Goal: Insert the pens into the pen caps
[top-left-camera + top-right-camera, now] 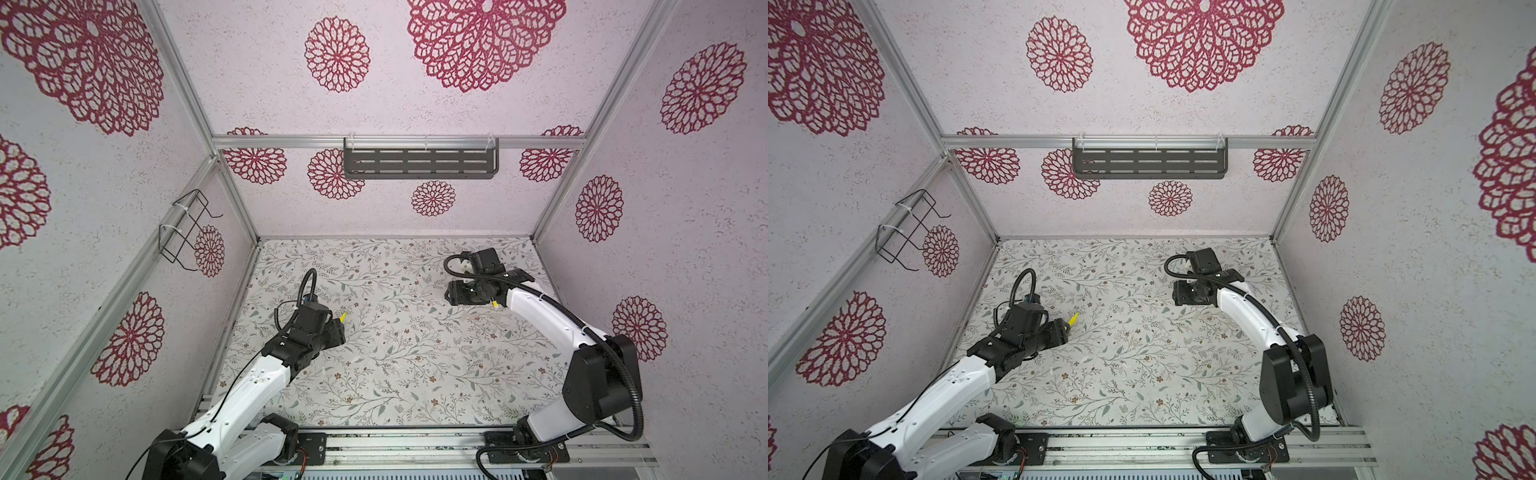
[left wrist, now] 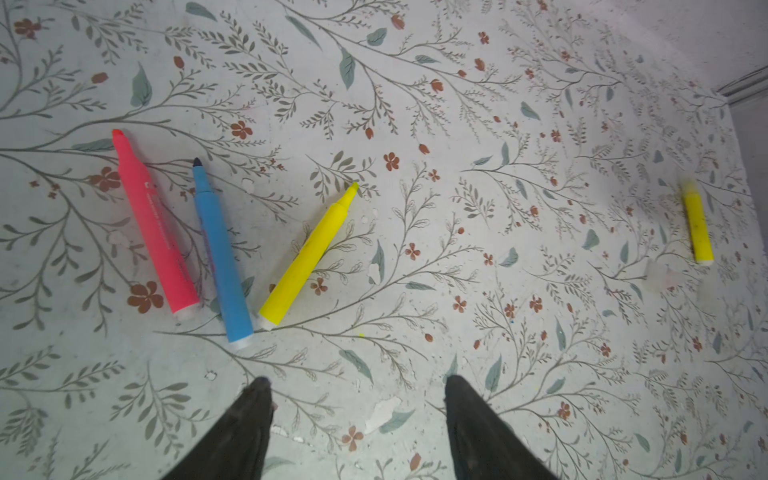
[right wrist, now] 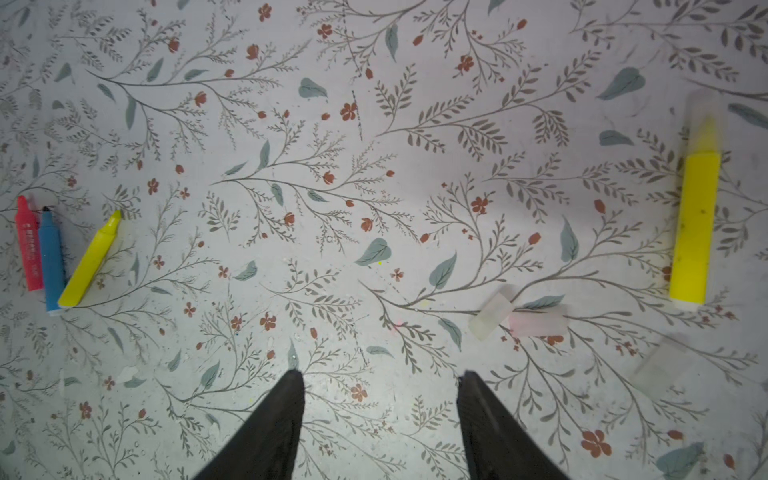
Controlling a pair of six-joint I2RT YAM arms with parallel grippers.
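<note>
My left claw (image 2: 356,379) and right claw (image 3: 381,372) hang apart, empty. Three bare pens (image 2: 220,253) lie near the left; the clear caps (image 3: 490,316) near the right barely show, so I could misjudge and knock one away.

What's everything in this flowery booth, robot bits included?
Pink-red pen: one, uncapped, end of a row of three.
Blue pen: one, uncapped, middle of that row.
Uncapped yellow pen: one, ends that row.
Capped yellow pen: one, apart, tip in a clear cap.
Loose caps: three, clear, near the capped pen.
Table: one, floral, under everything.
Shelf: one, dark grey, back wall.
Wire rack: one, black, left wall.
Left arm: one, white and black, jaws open, empty.
Right arm: one, same colours, jaws open, empty.
</note>
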